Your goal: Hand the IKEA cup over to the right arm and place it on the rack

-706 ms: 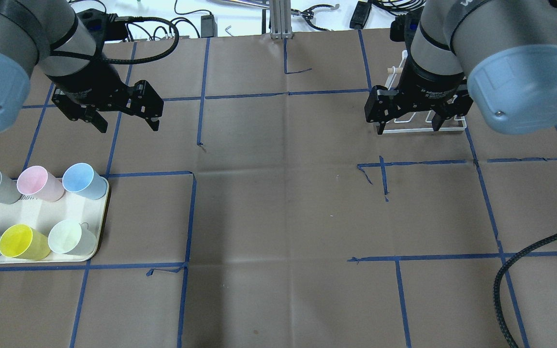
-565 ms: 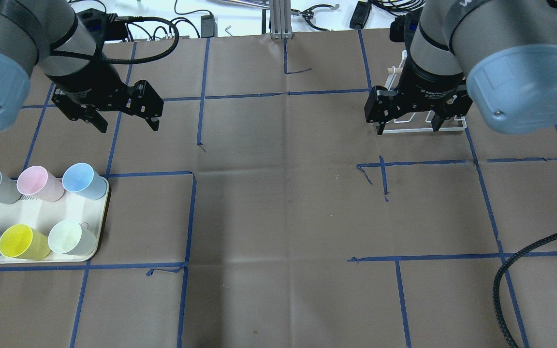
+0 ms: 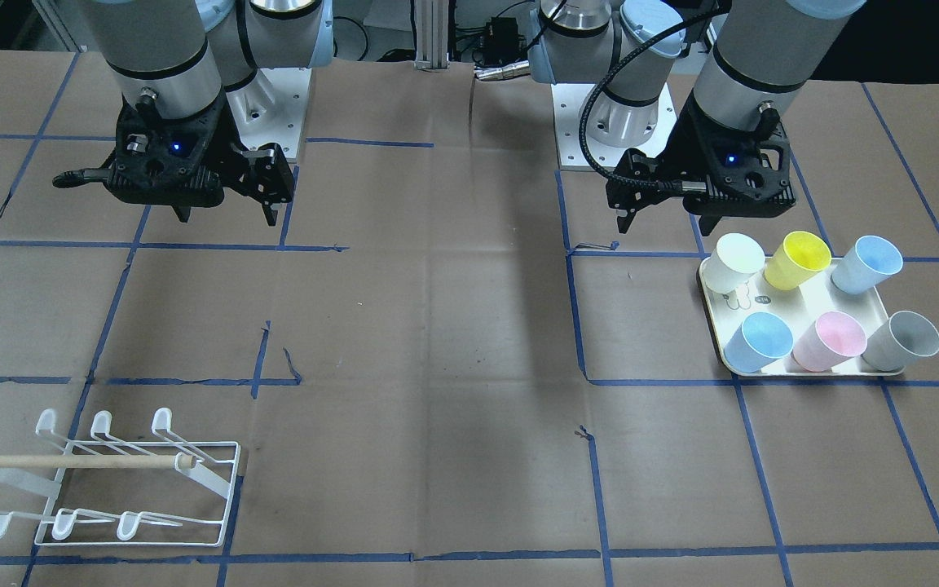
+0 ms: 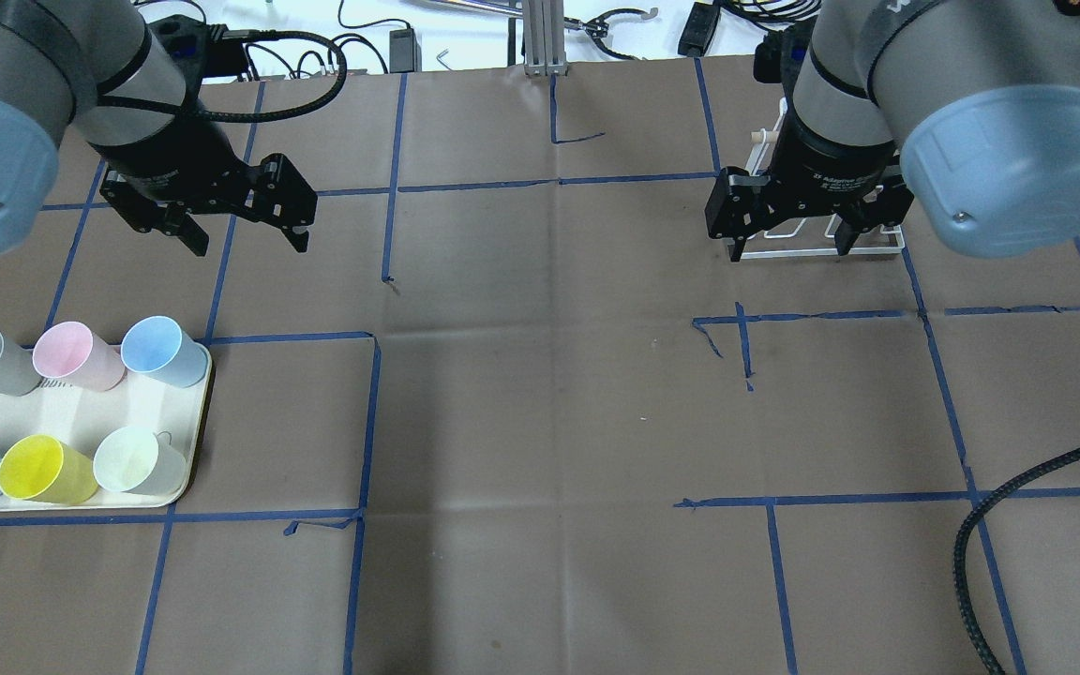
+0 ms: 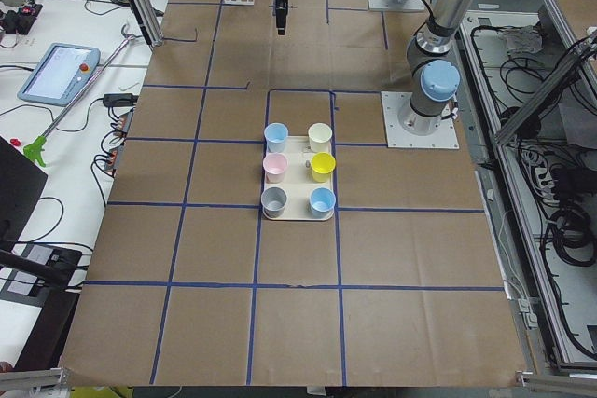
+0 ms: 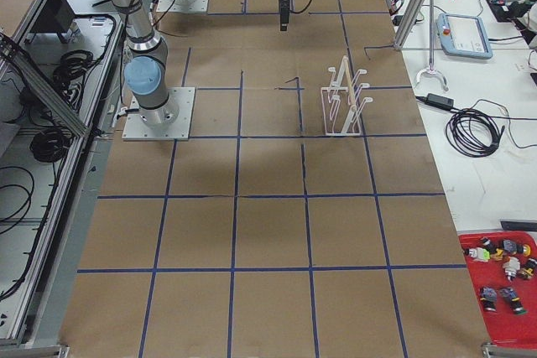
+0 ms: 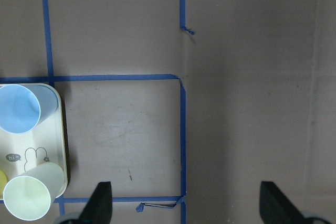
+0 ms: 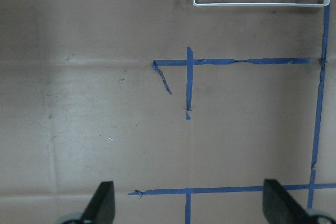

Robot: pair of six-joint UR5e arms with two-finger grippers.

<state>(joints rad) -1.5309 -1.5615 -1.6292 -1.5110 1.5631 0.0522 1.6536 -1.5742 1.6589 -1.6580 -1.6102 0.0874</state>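
Six cups (image 4: 76,356) stand upright in two rows of three on the cream tray (image 4: 81,410), which lies on the counter (image 4: 549,422): grey, pink and blue in one row; blue, yellow and off-white in the other. The left gripper (image 4: 247,246) hangs above the counter near the tray, on the side where a blue cup (image 4: 163,352) and the off-white cup (image 4: 137,461) stand, jaws spread wide. The rack (image 3: 123,477), a wooden dowel (image 3: 70,461) lying across it, stands well apart from the tray, toward the counter's other end. The right gripper (image 4: 791,251) hangs well apart from the tray, near the rack, jaws likewise spread wide. Blue tape lines (image 4: 392,187) grid the counter around the tray.
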